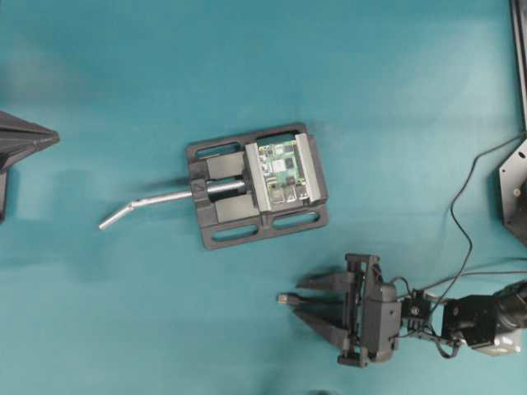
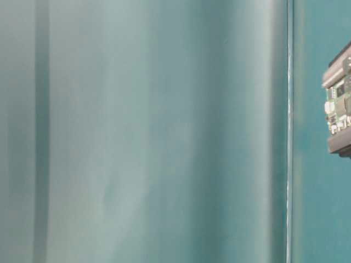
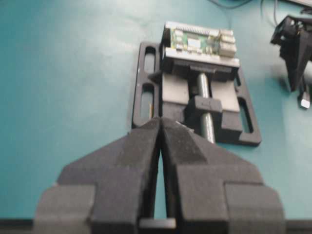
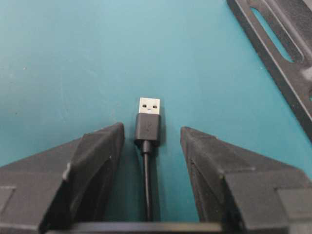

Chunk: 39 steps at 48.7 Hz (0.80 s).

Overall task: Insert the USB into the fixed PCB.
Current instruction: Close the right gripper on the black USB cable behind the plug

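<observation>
While my right gripper [image 4: 151, 141] stands wide open astride the small silver-tipped USB plug [image 4: 148, 119] on its black cable, nothing is grasped; that plug lies near the vise-clamped green PCB [image 1: 284, 171], uninserted. My left gripper [image 3: 161, 141] is closed, empty.

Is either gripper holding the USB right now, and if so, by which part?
Nothing is held. The right gripper is open, its fingers straddling the USB on the table without touching it. The left gripper is shut on nothing, short of the vise.
</observation>
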{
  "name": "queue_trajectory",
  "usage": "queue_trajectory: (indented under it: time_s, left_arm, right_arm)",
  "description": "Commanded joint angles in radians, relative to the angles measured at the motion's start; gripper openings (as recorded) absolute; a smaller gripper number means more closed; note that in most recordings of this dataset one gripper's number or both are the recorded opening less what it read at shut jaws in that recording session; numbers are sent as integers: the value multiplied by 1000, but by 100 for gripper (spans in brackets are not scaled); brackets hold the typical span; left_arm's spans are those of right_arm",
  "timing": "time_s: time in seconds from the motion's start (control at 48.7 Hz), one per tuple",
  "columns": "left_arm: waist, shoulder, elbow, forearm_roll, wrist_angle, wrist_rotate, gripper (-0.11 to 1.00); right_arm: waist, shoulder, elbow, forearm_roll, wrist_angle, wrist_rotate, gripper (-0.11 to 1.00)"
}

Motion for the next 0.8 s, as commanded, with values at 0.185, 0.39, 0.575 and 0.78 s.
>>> queue_trajectory:
  time_s: [0.185,0.39,0.575,0.78]
  left_arm:
    - [8,34,-3,6,2,-6,3]
    - [9,32,-12,6,12,-6,3]
    - [9,31,-25,5,57,-6,3]
    - [9,26,-41,5,81,-5,3]
  right_arm:
    - [5,-2,-8,5,17,-2,57]
    - [5,-2,-5,5,35,-2,49]
    - [5,-2,-5,5,40,-2,36]
    - [3,0,-5,5,40,-2,23]
